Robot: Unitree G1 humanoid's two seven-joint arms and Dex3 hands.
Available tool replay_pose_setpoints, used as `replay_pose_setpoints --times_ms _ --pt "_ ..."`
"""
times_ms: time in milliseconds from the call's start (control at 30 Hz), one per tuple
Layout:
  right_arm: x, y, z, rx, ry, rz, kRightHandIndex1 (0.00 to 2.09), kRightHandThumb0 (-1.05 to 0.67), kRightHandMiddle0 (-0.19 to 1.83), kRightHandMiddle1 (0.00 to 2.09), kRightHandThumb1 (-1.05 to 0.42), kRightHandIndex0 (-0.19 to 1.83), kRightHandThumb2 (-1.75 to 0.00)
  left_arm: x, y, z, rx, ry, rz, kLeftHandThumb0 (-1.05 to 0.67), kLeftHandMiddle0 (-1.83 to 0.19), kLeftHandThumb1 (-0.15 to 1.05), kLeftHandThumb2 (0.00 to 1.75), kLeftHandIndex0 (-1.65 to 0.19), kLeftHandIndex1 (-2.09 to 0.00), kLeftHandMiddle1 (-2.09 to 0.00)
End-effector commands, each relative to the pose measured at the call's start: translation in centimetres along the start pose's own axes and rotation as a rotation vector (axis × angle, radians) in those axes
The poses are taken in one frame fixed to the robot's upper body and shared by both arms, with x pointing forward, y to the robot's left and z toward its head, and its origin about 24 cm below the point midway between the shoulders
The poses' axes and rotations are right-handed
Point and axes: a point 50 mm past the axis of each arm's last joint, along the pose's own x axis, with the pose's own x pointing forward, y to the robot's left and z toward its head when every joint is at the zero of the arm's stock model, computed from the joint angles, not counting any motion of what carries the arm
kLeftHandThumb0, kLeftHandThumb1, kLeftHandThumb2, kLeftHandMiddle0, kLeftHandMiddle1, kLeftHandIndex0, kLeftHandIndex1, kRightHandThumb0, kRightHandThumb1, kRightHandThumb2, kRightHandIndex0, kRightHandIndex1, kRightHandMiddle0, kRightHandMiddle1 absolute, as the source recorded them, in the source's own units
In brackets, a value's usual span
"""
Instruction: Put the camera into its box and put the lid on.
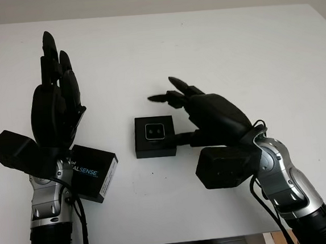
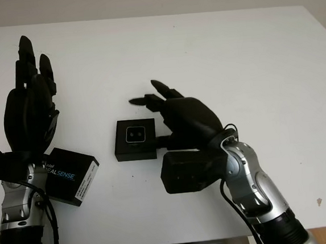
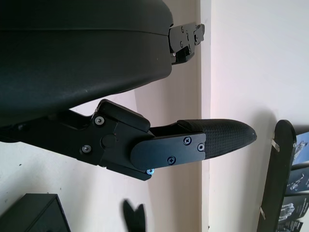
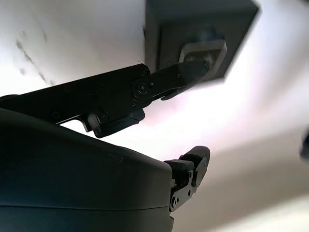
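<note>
Camera [image 1: 155, 132] sits in the open box [image 1: 154, 137] mid-desk [image 1: 231, 47], lens up. Lid [image 1: 90, 173] lies toward the near left edge, partly under the left arm; print reads "ntel" and "EALSENSE", the first letters hidden. Left hand [image 1: 55, 97] open, raised above the lid, holding nothing. Right hand [image 1: 198, 104] open, just right of the box, holding nothing. Lid looks like light, stiff cardboard, probably slick; best pinched across its long edges.
</note>
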Motion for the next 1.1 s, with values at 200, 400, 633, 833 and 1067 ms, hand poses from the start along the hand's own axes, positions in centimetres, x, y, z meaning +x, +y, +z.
replay_pose_setpoints --times_ms 200,400,633,833,1067 --pt "1.5 -2.0 -0.2 0.023 0.007 -0.174 0.17 -0.55 0.14 0.90 -1.02 0.38 -0.06 -0.3 0.2 0.0 0.006 -0.004 0.008 -0.78 0.19 1.05 0.57 0.19 0.00 0.00" --pt "1.6 -1.6 -0.1 0.091 -0.023 -0.171 0.19 -0.56 0.10 0.98 -1.04 0.41 -0.06 -0.3 0.2 0.1 0.007 -0.001 0.010 -0.78 0.19 1.05 0.57 0.19 0.00 0.00" --pt "1.1 0.2 -0.9 0.348 -0.020 -0.106 0.14 -0.58 0.00 0.91 -1.05 0.31 -0.21 -0.6 0.7 1.0 0.042 -0.013 -0.008 -0.79 0.19 1.05 0.55 0.19 0.00 0.00" --pt "0.9 0.5 -2.0 0.560 0.057 -0.105 0.11 -0.62 0.01 0.78 -1.05 0.30 -0.31 -1.0 2.4 3.9 0.213 -0.026 -0.139 -0.82 0.19 1.05 0.51 0.19 0.00 0.00" --pt "0.8 -0.4 -3.2 0.770 0.094 -0.143 0.12 -0.61 -0.03 0.82 -1.05 0.32 -0.34 -0.7 5.5 8.8 0.417 0.078 -0.388 -0.79 0.18 1.05 0.23 0.16 -0.03 -0.04"
